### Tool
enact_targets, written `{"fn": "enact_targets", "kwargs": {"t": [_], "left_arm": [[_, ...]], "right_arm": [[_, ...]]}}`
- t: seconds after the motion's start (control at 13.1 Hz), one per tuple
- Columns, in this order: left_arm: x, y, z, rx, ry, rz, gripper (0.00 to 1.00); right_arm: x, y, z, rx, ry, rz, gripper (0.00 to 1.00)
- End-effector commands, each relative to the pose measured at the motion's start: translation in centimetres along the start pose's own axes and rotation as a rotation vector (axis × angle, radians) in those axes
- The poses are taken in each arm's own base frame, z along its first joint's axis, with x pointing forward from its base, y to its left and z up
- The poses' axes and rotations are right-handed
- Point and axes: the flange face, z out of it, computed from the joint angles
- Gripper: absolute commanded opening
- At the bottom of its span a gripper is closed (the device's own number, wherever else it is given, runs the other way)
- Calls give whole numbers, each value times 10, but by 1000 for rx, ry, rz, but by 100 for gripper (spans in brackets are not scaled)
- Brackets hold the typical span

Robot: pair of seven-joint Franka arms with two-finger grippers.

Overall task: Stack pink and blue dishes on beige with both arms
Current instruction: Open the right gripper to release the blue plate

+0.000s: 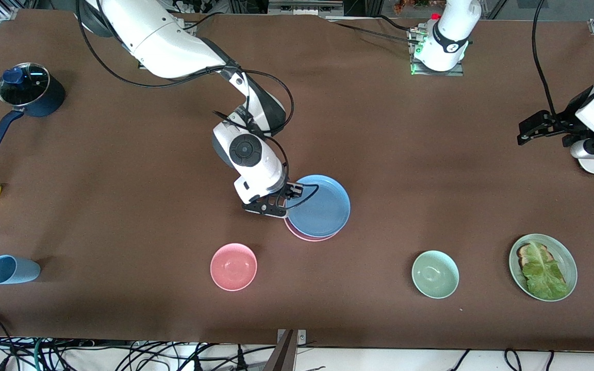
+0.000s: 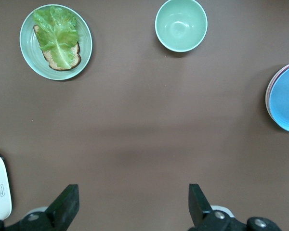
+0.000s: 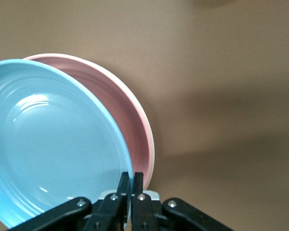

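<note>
Currently right gripper [image 1: 282,202] clamped on blue plate [image 1: 322,205] rim above pink plate [image 1: 303,234], mid-table; rigid, slick, thin rim pinch. Left gripper [image 2: 130,204] apart, waiting near table's end.

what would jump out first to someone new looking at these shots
The right gripper pinches the rim of the blue plate over the pink plate at mid-table; the blue plate is lifted. The left gripper waits open above bare table at its arm's end. Nearer the front camera stands a row: cup, pink bowl, green bowl and lettuce plate.
</note>
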Motion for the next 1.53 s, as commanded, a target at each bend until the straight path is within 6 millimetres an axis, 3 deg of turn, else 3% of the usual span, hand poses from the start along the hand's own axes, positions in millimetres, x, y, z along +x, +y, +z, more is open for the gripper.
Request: {"fn": "enact_targets", "kwargs": {"t": [0.0,0.23,0.46,0.54,0.61,0.77,1.0,1.23,1.46], "left_arm": [[-4,1,-3,-23,-3,18,100],[-4,2,-3,-24,-2,21,100],[-4,2,-3,-43,-3,16,100],[-3,2,-2,-43,-5,16,100],[-3,2,-2,-43,-5,16,100],[-3,2,-2,-43,-5,16,100],[-3,2,-2,-43,-5,16,100],[-3,1,-2,-43,-5,15,100],[-3,1,-3,-43,-3,15,100]], "right_arm": [[4,-2,0,1,24,7,22],[10,1,-7,3,35,8,60],[28,14,-27,-10,55,16,80],[40,24,-41,-15,57,27,95],[52,35,-68,-29,59,9,99],[66,64,-118,-84,17,-100,99],[88,126,-194,-116,-42,-221,100],[105,210,-271,-111,-93,-270,100],[106,280,-322,-148,-116,-266,100]]}}
